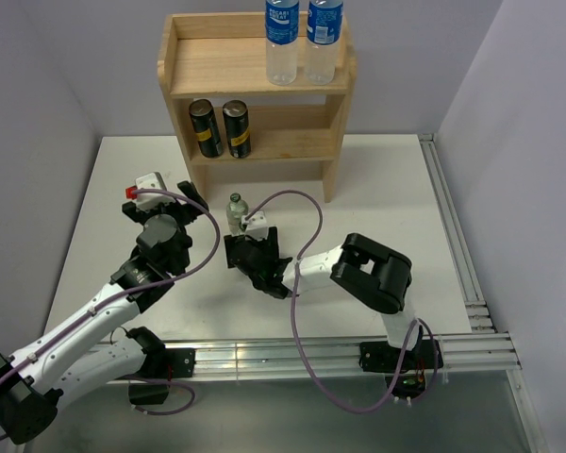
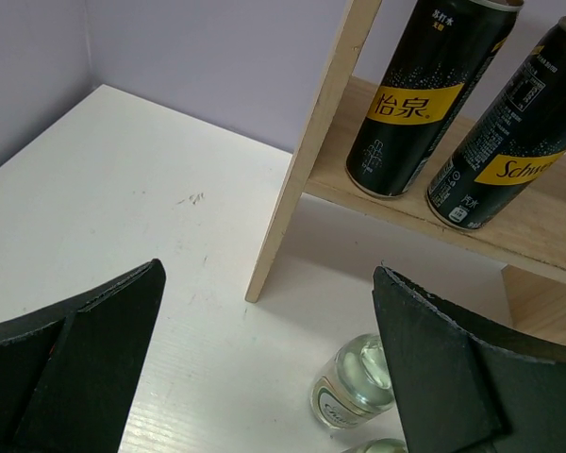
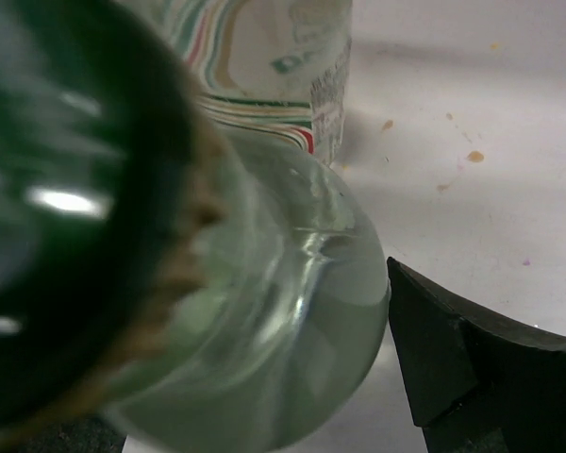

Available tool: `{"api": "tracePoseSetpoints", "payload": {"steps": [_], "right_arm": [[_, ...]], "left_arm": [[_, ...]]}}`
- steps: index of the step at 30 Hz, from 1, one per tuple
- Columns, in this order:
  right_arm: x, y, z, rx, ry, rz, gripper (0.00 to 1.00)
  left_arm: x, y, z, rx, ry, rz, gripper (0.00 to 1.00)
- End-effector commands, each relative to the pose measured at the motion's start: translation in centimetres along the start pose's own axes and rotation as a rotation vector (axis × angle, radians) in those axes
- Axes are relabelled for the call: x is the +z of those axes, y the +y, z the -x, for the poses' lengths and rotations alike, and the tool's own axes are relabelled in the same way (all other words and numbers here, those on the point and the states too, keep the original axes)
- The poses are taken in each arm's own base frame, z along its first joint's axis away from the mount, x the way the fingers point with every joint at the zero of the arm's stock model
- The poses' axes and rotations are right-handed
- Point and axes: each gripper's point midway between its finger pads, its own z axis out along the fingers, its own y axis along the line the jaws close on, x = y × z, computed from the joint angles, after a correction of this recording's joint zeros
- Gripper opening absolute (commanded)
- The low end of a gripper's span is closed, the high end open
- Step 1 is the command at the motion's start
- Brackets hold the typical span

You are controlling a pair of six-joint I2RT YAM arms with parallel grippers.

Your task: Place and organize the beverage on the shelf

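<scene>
On the pale wooden shelf (image 1: 217, 66) stand two glossy black cylindrical cans (image 1: 205, 128).

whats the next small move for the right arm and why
Probably close the right gripper on the glass bottle: it stands on the table between the open fingers, while cans and blue-label bottles are already on the shelf.
</scene>
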Motion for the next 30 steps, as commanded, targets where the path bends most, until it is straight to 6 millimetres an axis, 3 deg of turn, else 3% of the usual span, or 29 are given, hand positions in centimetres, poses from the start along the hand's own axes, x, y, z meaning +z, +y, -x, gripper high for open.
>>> {"api": "tracePoseSetpoints", "payload": {"steps": [1,9,18,23,26,27,30], "right_arm": [[1.4,0.3,1.9,0.06,-0.062,-0.012,0.97],[2.0,-0.6,2.1,0.062,-0.087,-0.029,0.88],[2.3,-1.0,2.2,0.065,-0.114,-0.045,0.54],[1.7,-1.6,2.9,0.062,-0.131,-0.062,0.43],[0.7,-2.0,4.2,0.072,-0.152,-0.059,0.21],[0.4,-2.1,4.6,0.076,-0.158,-0.057,0.03],[-0.9,-2.5,6.1,0.083,-0.173,-0.052,0.0]], "left_arm": [[0.1,-0.2,0.5,-0.009,-0.02,0.001,0.99],[0.1,-0.1,0.5,-0.008,-0.019,0.005,0.99],[0.1,-0.3,0.3,-0.005,-0.012,-0.002,0.99],[0.2,-0.3,0.3,-0.004,-0.012,0.001,0.99],[0.2,-0.3,0.3,-0.005,-0.013,-0.002,0.99],[0.2,-0.3,0.3,-0.005,-0.014,0.0,0.99],[0.2,-0.3,0.2,-0.003,-0.013,-0.002,0.99]]}}
